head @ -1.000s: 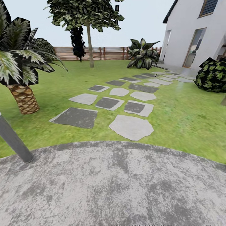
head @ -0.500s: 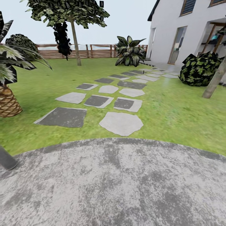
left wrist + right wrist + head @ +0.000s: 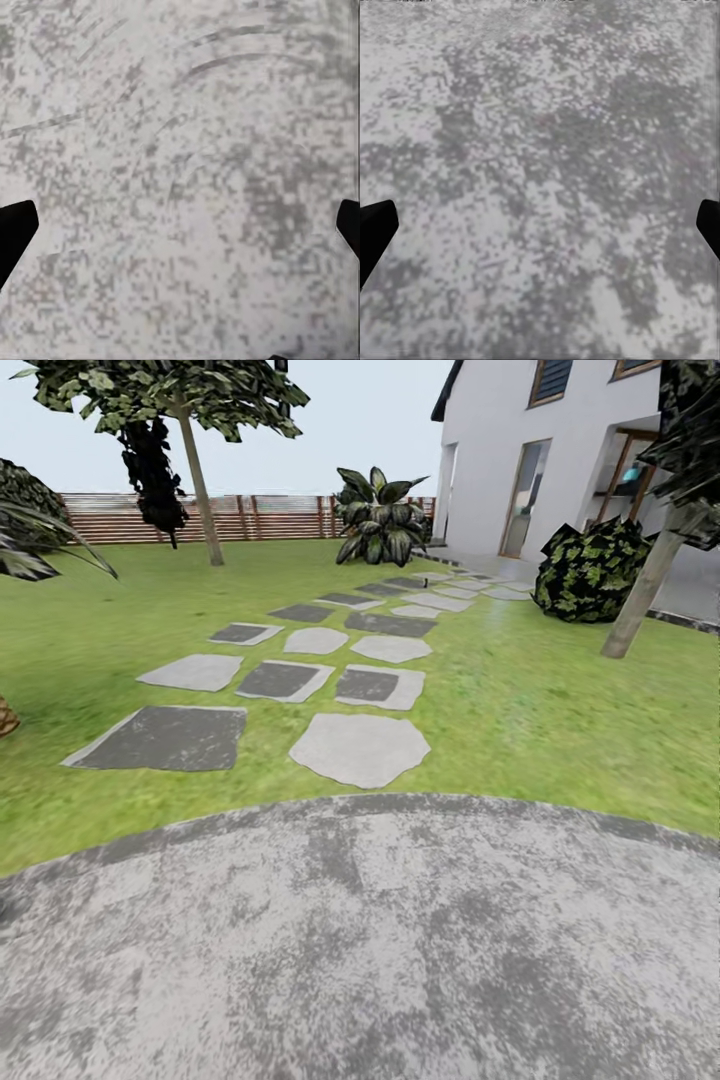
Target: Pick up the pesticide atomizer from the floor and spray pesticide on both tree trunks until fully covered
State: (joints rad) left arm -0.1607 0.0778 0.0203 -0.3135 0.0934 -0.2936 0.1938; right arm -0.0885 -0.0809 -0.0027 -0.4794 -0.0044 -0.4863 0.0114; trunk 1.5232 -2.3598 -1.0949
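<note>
Grey mottled paved patio point(image 3: 380, 960) underfoot in the head view, curving edge meeting the green lawn point(image 3: 560, 730) just beyond. Stepping stones point(image 3: 360, 748) in light and dark grey, laid in a loose double row across the grass toward a white house point(image 3: 540, 450) at the right. Brown slatted fence point(image 3: 270, 517) along the far side of the garden. Slim-trunked leafy tree point(image 3: 200, 480) near the fence, dark narrow tree point(image 3: 152, 470) just beside it, broad-leaved plant point(image 3: 378, 520) by the house corner. Round dark bush point(image 3: 592, 568) at the right, with a leaning grey-brown tree trunk point(image 3: 640, 595) just beside it, rising from the grass, foliage high above. Palm fronds point(image 3: 35, 530) at the left edge.

Left pincer point(image 3: 180, 232) over the mottled paving, black fingertips point(image 3: 13, 234) at opposite edges of its wrist view, spread wide apart, nothing between. Right pincer point(image 3: 540, 232) likewise parted and empty, fingertips point(image 3: 375, 229) over grey paving.

No writing, brand or label readable anywhere. Atomizer's whereabouts: cannot tell.
</note>
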